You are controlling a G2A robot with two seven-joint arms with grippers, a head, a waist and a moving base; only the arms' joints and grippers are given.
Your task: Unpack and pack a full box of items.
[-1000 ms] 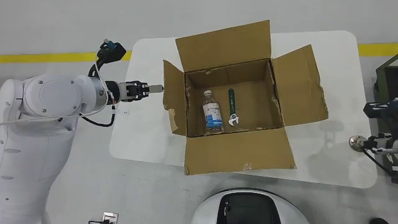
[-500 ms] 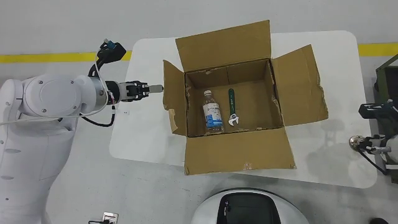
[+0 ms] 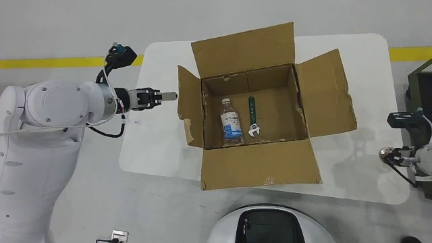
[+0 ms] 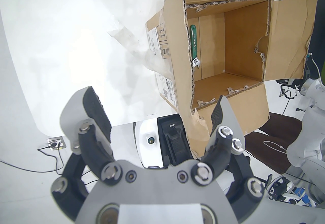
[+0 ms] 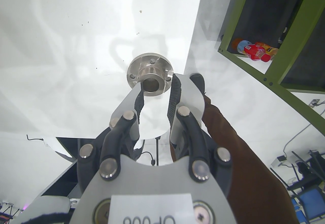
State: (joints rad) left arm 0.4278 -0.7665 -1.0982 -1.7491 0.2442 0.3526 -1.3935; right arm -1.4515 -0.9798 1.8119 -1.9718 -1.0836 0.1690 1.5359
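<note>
Two items, a clear bottle (image 3: 230, 123) and a green wrench (image 3: 252, 117), lie side by side in the open cardboard box (image 3: 243, 47) on the white worktop (image 3: 155, 145). We see the left pincer (image 4: 155, 96) spread open beside the box; the right pincer (image 5: 157, 82) is part open over a metal flange (image 5: 149, 67).

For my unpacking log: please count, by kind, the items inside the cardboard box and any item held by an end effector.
Bottle, in the box: 1
Wrench, in the box: 1
Metal flange, in the right end effector: 0
Total: 2
</note>
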